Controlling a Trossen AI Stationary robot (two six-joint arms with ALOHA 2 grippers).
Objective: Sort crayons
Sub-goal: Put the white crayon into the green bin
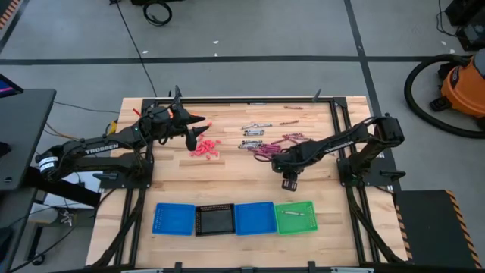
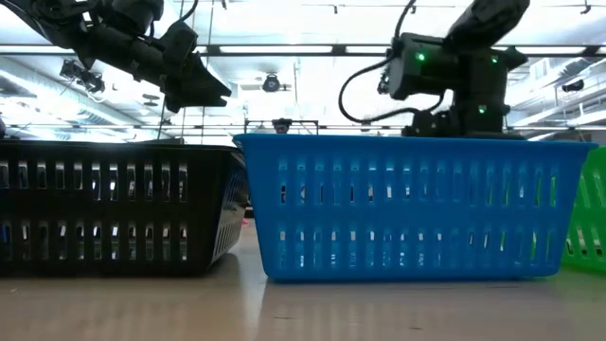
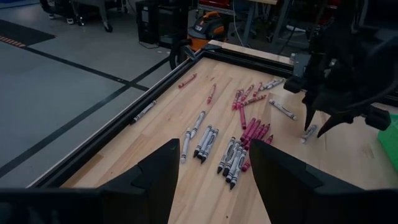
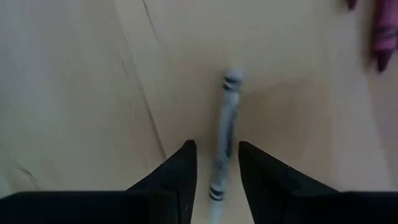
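**Grey crayon between the prongs, grip not yet made: where this pick could slip**

The right claw [image 4: 217, 165] hangs low over the surface [image 1: 227, 182], toward its right edge, with one grey crayon [image 4: 222, 134] lying flat between its prongs. The prongs stand apart, a narrow gap on either side of the stick, so nothing is held yet. The crayon runs lengthwise along the gap, its far end poking out ahead of the tips. In the high view this claw sits just on the near side of the maroon crayons [image 1: 274, 144].

The left claw [image 3: 211, 171] is half open and holding nothing, raised above the surface near its far left corner, close to the red crayons [image 1: 204, 146]. Its camera looks across to the grey crayons [image 3: 214, 146] lying in loose rows on the wood.

Risks, as I judge them:

- A round stick on bare wood rolls easily. If one prong touches first as the claw closes, the crayon may skid sideways and end up pinched at an angle or pushed out altogether.
- Whether the tips are low enough to catch the crayon cannot be told. Too high and they close over it; too low and they scrape the wood.
- A grip near one end would let the stick droop or swing on the way to the trays along the near edge, where the green tray [image 1: 294, 218] already holds one crayon [image 1: 291, 213]. A tilted stick could catch a tray wall.
- The maroon pile lies close; a sideways drift could scatter it.
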